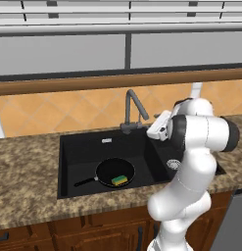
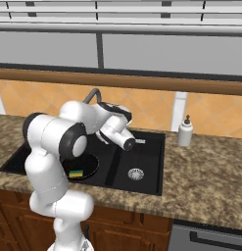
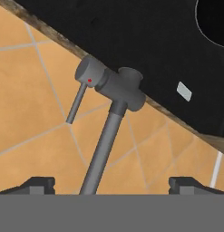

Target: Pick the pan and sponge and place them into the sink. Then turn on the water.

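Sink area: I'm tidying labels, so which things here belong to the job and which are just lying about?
Job: pan, sponge resting in it, sink, faucet, gripper with jaws apart near the faucet.
Lying about: soap bottle, counter.

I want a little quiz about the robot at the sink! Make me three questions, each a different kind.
1. True or false: the sponge lies inside the pan.
2. Which basin of the sink holds the pan? A) the wide left one B) the narrow right one
3. Fill in: the hand is open and points at the ______.

Key:
1. True.
2. A.
3. Faucet. In the hand view its neck rises between the two fingertips, and no water is running.
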